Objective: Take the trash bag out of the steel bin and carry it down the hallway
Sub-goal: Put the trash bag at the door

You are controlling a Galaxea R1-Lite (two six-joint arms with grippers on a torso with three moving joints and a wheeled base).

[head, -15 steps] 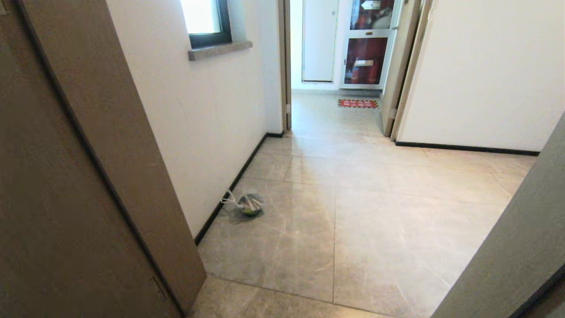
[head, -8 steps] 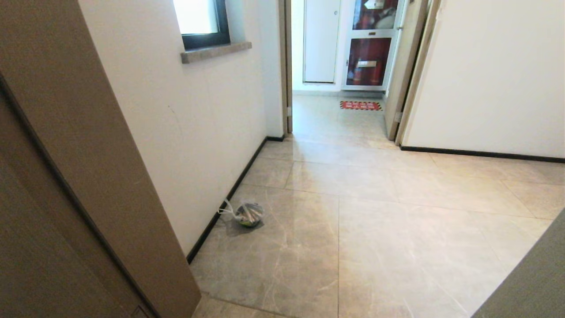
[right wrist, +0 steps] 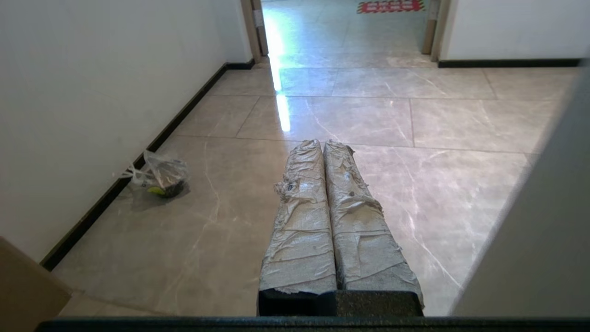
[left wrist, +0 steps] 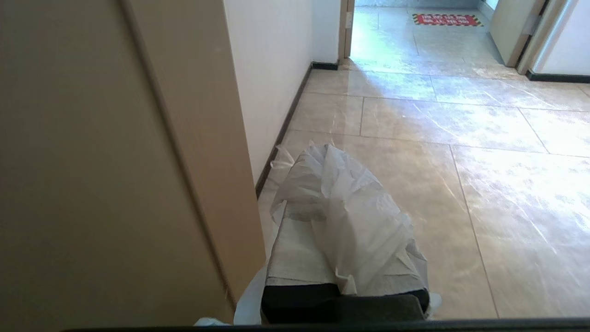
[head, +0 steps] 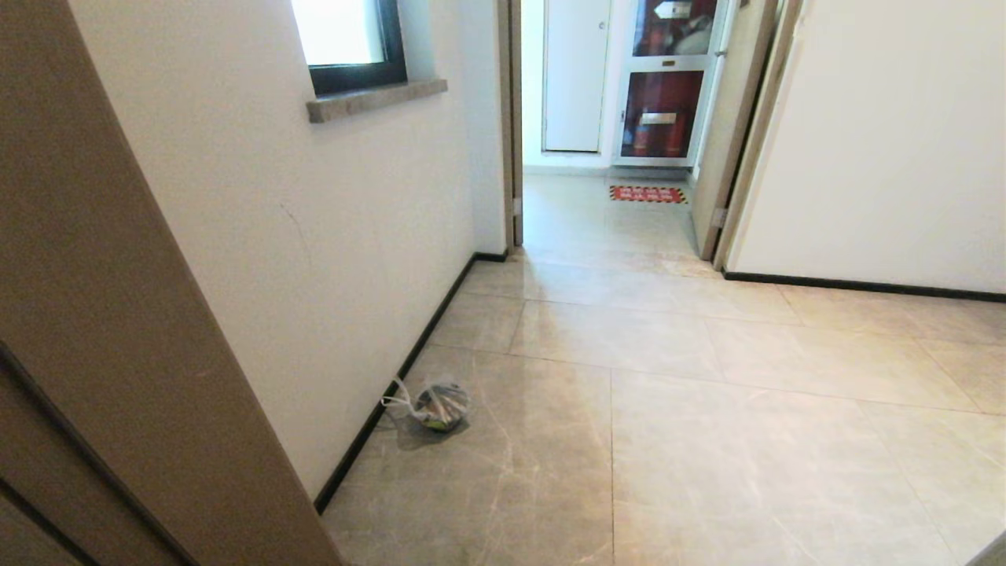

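The trash bag (left wrist: 364, 230), thin translucent white plastic, is draped over the taped fingers of my left gripper (left wrist: 322, 157), which is shut on it; more of the bag hangs below, beside the brown door panel (left wrist: 115, 161). My right gripper (right wrist: 322, 144) is shut with nothing in it, its taped fingers pressed together above the floor. Neither gripper shows in the head view. The steel bin is out of view. The hallway floor (head: 668, 393) of glossy beige tiles stretches ahead.
A small clear bag with green in it (head: 440, 405) lies on the floor by the left wall's black skirting, also in the right wrist view (right wrist: 161, 177). A window sill (head: 377, 98) juts from that wall. An open doorway with a red mat (head: 648, 193) lies ahead.
The whole head view has shifted: the camera has moved forward through the doorway, and the door frames have slid off to the sides. The floor bag appears nearer. Both arms have moved forward with me.
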